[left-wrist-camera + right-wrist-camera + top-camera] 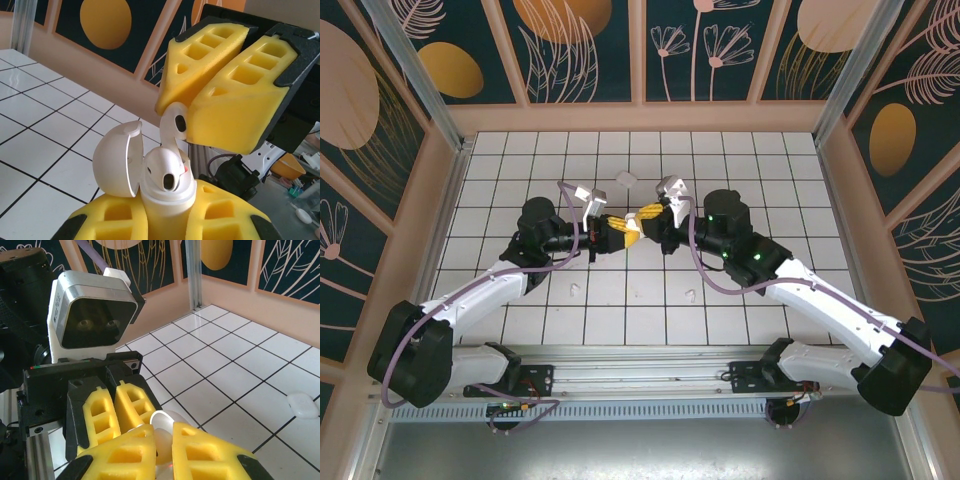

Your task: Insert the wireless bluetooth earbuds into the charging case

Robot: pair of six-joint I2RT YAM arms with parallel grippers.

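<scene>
Left gripper (167, 220) clenched on the body of the charging case (167, 202), held upright off the tiled table (520, 150) with lid (112, 162) swung open to the side; right gripper (162, 452) pinches the second earbud (176, 120) directly above the case mouth, stem down; its stem runs down behind the seated earbud (167, 172), so can't tell how deep it sits in its socket; seated earbud looks fully home in its slot; progress as I judge it: one bud done, second mid-insertion, needs a straight push down, then release; not finished overall; one loose earbud (573, 291) lies on the tiles near the left arm, another loose earbud (690, 295) near the right arm, both well apart from the grippers; spare case (625, 180) sits on the table beyond the grippers, presumably for those two; lid closing on the held case also left, if wanted.
</scene>
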